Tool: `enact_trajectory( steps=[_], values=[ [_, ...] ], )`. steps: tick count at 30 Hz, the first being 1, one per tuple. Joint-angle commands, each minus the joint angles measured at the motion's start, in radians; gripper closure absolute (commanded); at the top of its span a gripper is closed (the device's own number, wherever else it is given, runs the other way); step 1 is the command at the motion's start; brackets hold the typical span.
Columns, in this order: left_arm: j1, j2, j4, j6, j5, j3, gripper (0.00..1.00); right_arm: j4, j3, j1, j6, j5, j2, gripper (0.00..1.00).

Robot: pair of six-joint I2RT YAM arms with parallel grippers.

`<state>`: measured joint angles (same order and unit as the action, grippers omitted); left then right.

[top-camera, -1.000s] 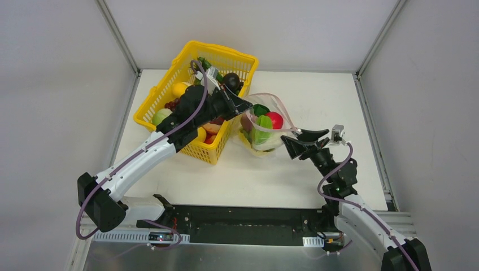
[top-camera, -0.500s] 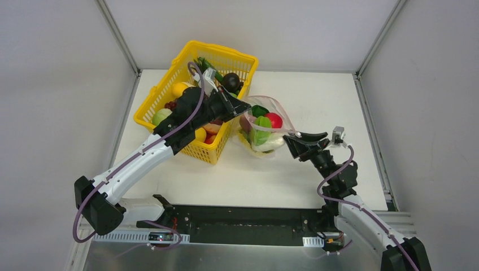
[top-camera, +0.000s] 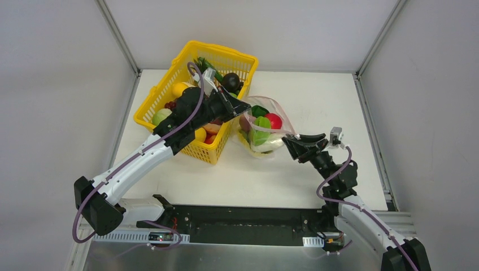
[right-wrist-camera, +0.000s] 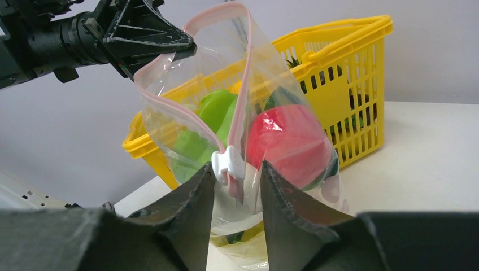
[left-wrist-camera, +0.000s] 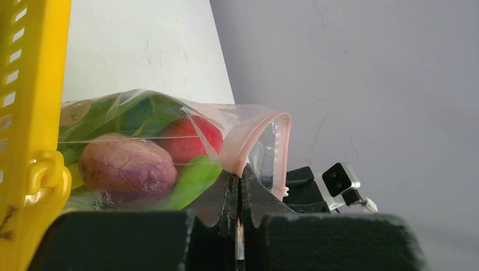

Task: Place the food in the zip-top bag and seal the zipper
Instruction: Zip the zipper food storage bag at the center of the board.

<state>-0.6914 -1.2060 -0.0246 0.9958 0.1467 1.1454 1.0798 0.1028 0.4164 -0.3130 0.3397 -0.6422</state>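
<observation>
White table, grey walls

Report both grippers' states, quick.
Left gripper: shut on the zip-top bag rim.
Right gripper: jaws part-open around the white slider; grip cannot be told.

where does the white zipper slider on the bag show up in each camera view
Top external: tiny white piece at the right gripper.
Left wrist: right of centre, at the bag rim by the right gripper's fingers.
Right wrist: white slider low centre, between the fingers.
Shared landmark: the pink zipper of the zip-top bag, beside the yellow basket.
</observation>
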Motion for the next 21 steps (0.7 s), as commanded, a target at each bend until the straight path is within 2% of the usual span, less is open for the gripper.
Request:
enact_trajectory(
  steps=[1,5,8,11,16,21],
  values=[
    [0.015,0.042,-0.094,0.007,-0.019,0.002,1.0,0.021,0.008,-0.004,0.031,0.012,0.021,0.64],
    [0.016,0.043,-0.098,0.009,-0.023,-0.002,1.0,0.02,0.007,-0.003,0.027,0.009,0.036,0.64],
    [0.018,0.046,-0.104,0.013,-0.025,-0.006,1.0,0.016,0.001,-0.002,0.023,0.001,0.051,0.5],
    [0.019,0.047,-0.11,0.017,-0.028,-0.009,1.0,0.014,-0.01,-0.002,0.019,-0.011,0.063,0.46],
    [0.02,0.049,-0.112,0.018,-0.03,-0.013,1.0,0.015,-0.01,-0.002,0.015,0.0,0.062,0.6],
    [0.021,0.052,-0.109,0.018,-0.034,-0.013,1.0,0.004,-0.009,-0.002,0.013,0.002,0.067,0.64]
  ],
)
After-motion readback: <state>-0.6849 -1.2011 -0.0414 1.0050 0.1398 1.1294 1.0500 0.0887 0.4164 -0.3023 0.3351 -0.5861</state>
